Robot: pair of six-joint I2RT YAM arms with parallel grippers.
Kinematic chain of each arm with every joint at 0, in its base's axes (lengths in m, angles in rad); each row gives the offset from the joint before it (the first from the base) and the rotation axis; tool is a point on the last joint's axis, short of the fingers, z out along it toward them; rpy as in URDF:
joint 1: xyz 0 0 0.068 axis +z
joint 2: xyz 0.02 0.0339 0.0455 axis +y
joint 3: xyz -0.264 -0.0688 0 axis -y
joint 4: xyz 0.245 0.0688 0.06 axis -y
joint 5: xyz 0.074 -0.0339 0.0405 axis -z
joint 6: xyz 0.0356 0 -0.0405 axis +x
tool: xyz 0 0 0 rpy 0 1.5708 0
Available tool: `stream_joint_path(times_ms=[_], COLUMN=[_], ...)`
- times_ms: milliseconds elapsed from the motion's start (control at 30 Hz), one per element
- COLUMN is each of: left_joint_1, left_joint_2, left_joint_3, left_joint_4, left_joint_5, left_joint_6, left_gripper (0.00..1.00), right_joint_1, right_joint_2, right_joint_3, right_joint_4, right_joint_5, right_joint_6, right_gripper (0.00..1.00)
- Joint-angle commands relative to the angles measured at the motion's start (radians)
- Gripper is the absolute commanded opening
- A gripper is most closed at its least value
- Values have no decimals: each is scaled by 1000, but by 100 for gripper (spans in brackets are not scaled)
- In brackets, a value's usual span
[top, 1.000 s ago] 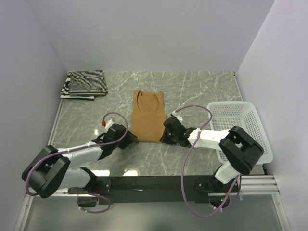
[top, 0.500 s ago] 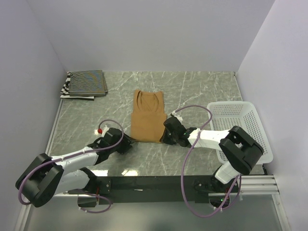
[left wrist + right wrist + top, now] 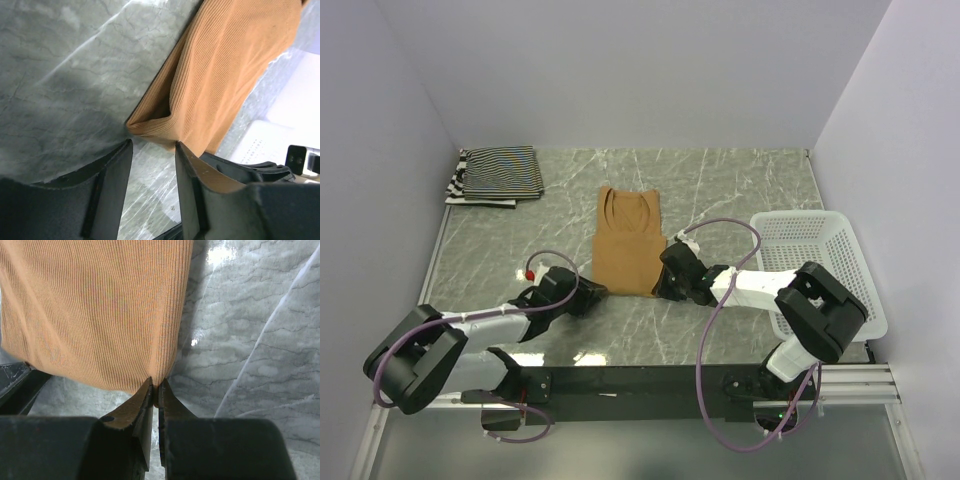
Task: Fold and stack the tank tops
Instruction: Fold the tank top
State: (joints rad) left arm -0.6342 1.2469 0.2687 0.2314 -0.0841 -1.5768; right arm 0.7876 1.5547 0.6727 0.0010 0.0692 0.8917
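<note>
Finds the tan-brown tank top [image 3: 629,245] spread flat at the middle of the table [image 3: 740,190], neck toward the far wall, with two striped tank tops [image 3: 498,173] folded and stacked in the far left corner. Pinches its near right hem corner in the right gripper [image 3: 155,390], fingers pressed together on the cloth. Leaves the left gripper [image 3: 152,145] spread at the near left hem corner, cloth at the mouth of the gap, unclamped.

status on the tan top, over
Right gripper shut on tan top, near corner. Left gripper open, just short of the other corner. Basket apart.
</note>
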Motion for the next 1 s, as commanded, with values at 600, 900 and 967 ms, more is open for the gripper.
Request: stream_joint_path(times_ms=[600, 900, 967], left_joint_1=[-2, -2, -2], left_joint_2=[45, 117, 117], left_joint_3=[-52, -34, -31], left_joint_4=[-239, -239, -238], left_joint_5=[-187, -207, -216], left_joint_6=[29, 63, 84], left_gripper=[46, 30, 18], right_joint_1=[-1, -2, -2], right_joint_2=[45, 45, 41], right_joint_3=[-50, -50, -50], right_joint_4=[-104, -110, -111], right_joint_5=[37, 37, 35], right_joint_6=[-46, -54, -56], right_gripper=[0, 0, 0])
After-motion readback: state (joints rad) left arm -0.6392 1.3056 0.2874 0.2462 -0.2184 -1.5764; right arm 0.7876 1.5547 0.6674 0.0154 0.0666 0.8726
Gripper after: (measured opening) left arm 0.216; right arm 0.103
